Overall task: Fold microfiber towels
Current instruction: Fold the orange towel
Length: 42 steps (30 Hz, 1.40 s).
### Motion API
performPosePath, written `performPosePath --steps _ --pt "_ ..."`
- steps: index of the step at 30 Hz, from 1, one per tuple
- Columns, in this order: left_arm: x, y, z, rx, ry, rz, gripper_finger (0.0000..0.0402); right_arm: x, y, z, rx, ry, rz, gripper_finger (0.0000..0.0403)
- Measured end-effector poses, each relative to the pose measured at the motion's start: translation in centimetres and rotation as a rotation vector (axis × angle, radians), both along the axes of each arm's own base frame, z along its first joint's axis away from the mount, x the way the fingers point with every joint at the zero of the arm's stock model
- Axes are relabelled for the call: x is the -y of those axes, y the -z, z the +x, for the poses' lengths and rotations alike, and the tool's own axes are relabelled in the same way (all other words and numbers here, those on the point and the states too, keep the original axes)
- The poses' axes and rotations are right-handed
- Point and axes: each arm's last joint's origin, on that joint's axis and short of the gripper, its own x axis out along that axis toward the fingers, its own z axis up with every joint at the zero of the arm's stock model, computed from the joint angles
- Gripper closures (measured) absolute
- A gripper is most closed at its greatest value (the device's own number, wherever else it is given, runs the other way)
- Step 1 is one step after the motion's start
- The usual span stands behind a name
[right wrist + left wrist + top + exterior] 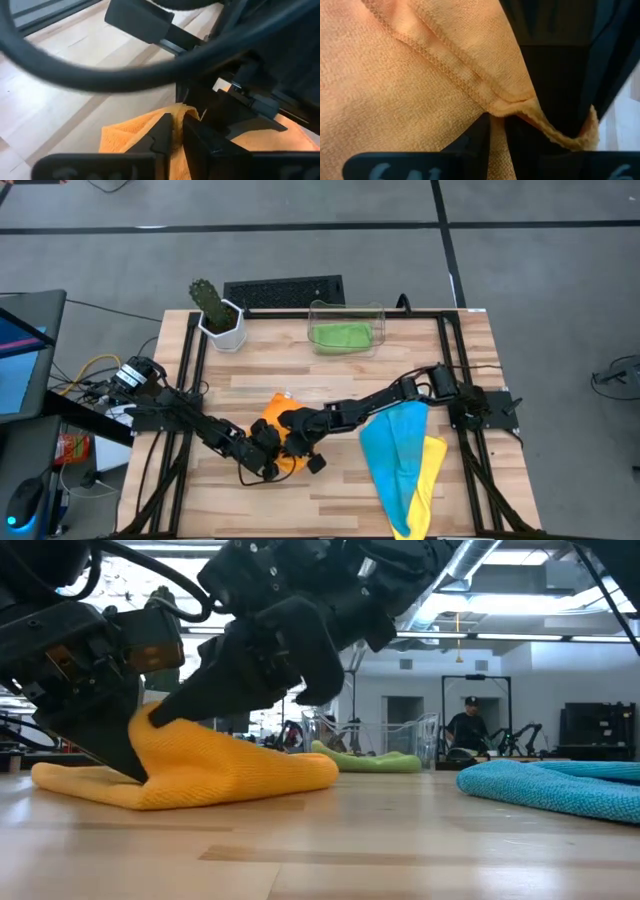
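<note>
The orange towel (277, 423) lies bunched on the wooden table near its front middle, flat side down. My left gripper (268, 464) reaches in from the left and is shut on the towel's near part. My right gripper (301, 446) reaches in from the right and is shut on the same towel beside it. A blue towel (392, 442) lies spread over a yellow towel (430, 470) at the front right. A green towel (340, 335) lies in the clear bin at the back. My left gripper pinches a fold of the orange towel just below its stitched hems (496, 106) between its two fingers, slanting down from the table's left. Several layers meet there. The towel's underside (180, 795) rests on the table. My right gripper has a raised ridge of the orange towel (176, 107) between its two fingers, which stand close together. It slants down from the table's right. The cloth rises into a peak at the fingers (168, 712), and the rest lies on the table.
A clear plastic bin (346, 311) and a white pot with a cactus (218, 317) stand along the far edge. Black frame rails (190, 360) run along both sides of the table. Bare wood shows between the orange towel and the bin.
</note>
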Motion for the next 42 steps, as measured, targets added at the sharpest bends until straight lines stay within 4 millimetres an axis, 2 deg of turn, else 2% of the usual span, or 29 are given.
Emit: performPosePath --steps 3,8,11,13,17,23,28,36,42 --pt "0.0 0.0 0.0 -0.001 0.003 -0.003 0.0347 -0.1 -1.1 0.4 -0.021 0.008 -0.01 0.0303" --pt "0.1 0.0 0.0 -0.007 0.016 -0.006 0.0347 0.1 -2.6 0.9 -0.055 0.013 -0.017 0.0226" --pt "0.1 -0.2 -0.1 -0.019 0.043 -0.014 0.0347 0.7 -3.3 1.1 -0.093 0.018 -0.009 0.0191" --pt "0.0 -0.4 -0.3 -0.032 0.056 -0.013 0.0347 1.7 -3.8 0.9 -0.13 0.036 0.013 0.0182" --pt "-0.4 -1.3 -0.8 -0.054 0.085 0.036 0.0347 4.0 -5.1 0.3 -0.186 0.072 0.027 0.0185" --pt "-1.4 -2.1 -1.7 -0.121 0.108 0.126 0.0347 6.5 -5.6 -0.4 -0.27 0.106 0.054 0.02" --pt "-1.6 -2.0 -1.8 -0.156 0.145 0.135 0.0347 7.9 -4.2 -1.0 -0.303 0.129 0.042 0.021" --pt "-1.6 -1.8 -1.9 -0.17 0.158 0.141 0.0347 7.4 -0.7 -2.5 -0.321 0.135 -0.054 0.0219" --pt "-1.7 -1.7 -2.0 -0.179 0.162 0.161 0.0347 8.5 -0.5 -2.3 -0.281 0.199 -0.059 0.0223"
